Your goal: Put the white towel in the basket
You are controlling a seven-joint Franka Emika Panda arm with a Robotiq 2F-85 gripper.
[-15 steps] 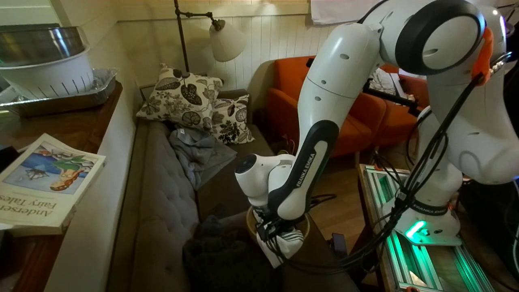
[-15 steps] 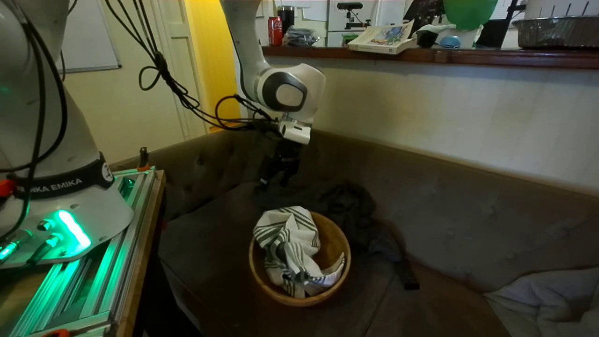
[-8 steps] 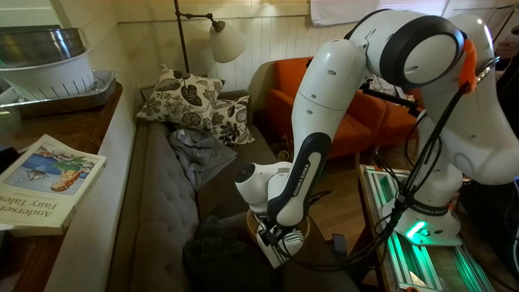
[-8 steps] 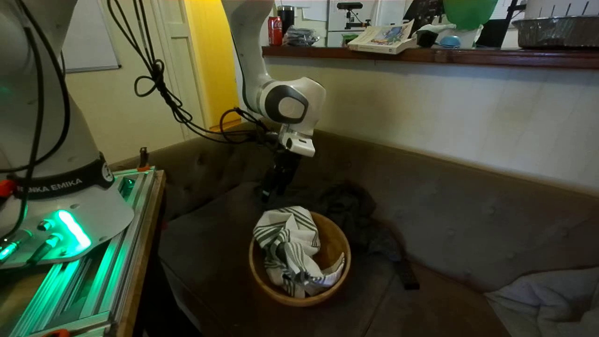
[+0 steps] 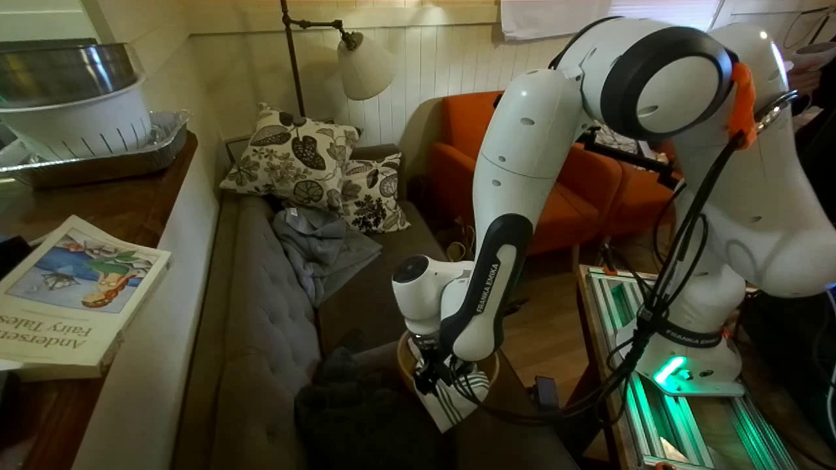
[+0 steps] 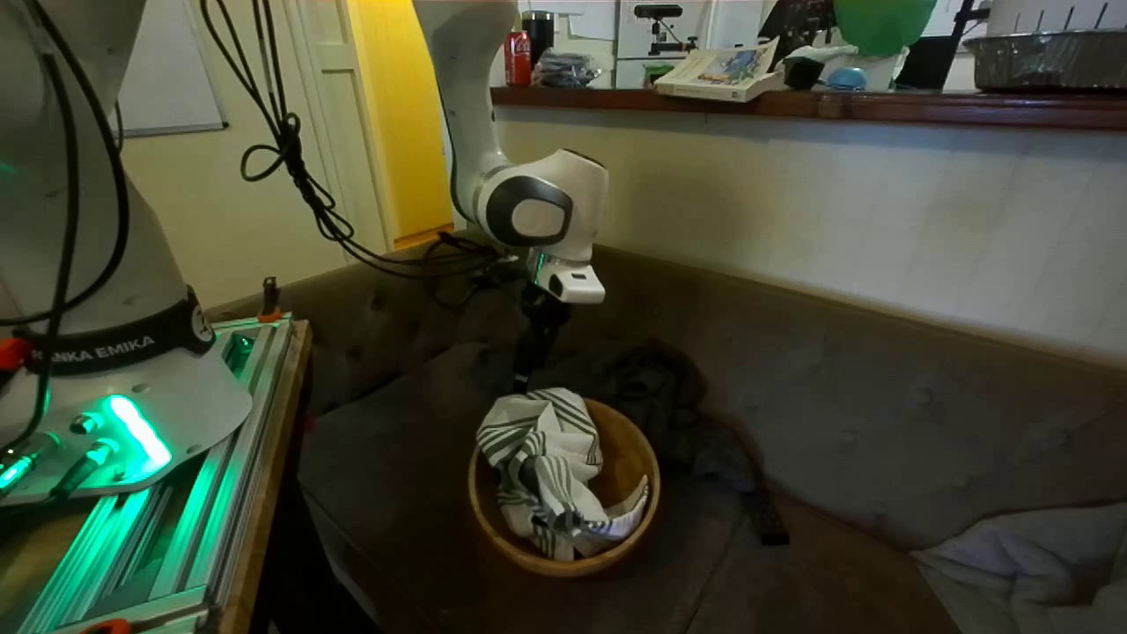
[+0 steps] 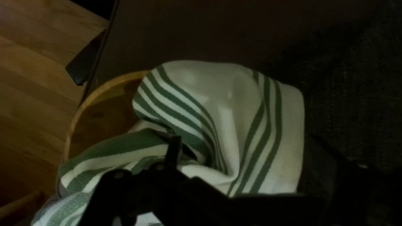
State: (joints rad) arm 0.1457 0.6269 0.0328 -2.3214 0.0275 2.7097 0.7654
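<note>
A dark, tufted sofa (image 6: 836, 379) spreads across both exterior views, seat and back in dim light. The white robot arm (image 5: 522, 140) bends down over its seat. In an exterior view, with twelve at the top, an orange armchair (image 5: 575, 205) stands beyond the sofa's edge, and two leaf-patterned cushions (image 5: 294, 156) lean at about nine o'clock from it. A crumpled grey cloth (image 5: 326, 248) lies on the sofa at five o'clock from the larger cushion. In an exterior view a dark cloth (image 6: 651, 379) is heaped on the seat, its folds hard to make out.

At seven o'clock from that heap, a wooden bowl (image 6: 627, 445) sits upright on the seat. The white towel (image 6: 563, 440), striped green, lies bunched inside it, leaving bare wood between one and two o'clock; one part drapes over the rim at eleven.

In an exterior view the claw (image 6: 526, 368) points down just short of twelve o'clock from the bowl's middle. In the wrist view its fingers (image 7: 173, 152) stand wide apart over the towel; whether they touch it, I cannot tell. A slim dark bar (image 6: 766, 517) lies on the sofa at three o'clock from the bowl.
</note>
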